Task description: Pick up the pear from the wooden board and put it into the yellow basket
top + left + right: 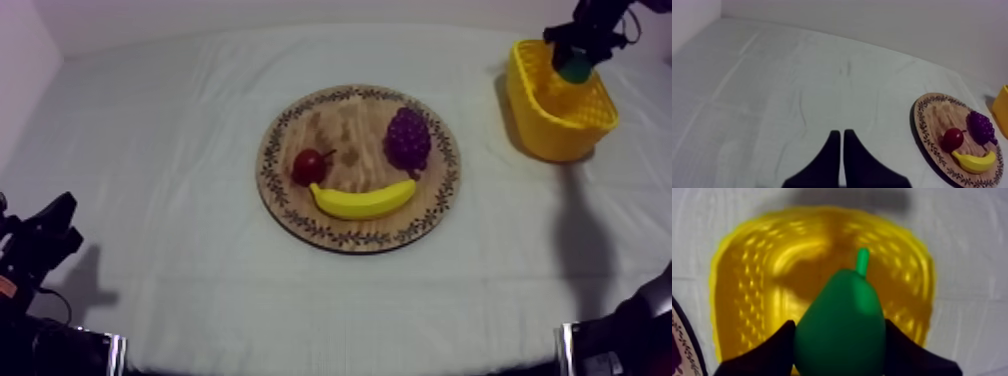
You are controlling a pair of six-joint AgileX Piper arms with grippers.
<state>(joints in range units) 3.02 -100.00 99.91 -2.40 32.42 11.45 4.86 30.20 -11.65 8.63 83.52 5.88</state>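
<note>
Three fruits, the small red fruit (309, 166), grapes (408, 138) and banana (362, 200), lie on the wooden board (290, 215) at mid-frame. The pear (842, 318) hangs clamped between the fingers of my right tool (572, 55), right above the open yellow basket (545, 125) at upper right, placed, I judge, for a clean drop inside. My left tool (842, 145) rests at lower left, fingers together, low over the tabletop (150, 150) and clear of the work.

Smooth, seemingly plastic pear (839, 323); wooden board (350, 125)
</note>
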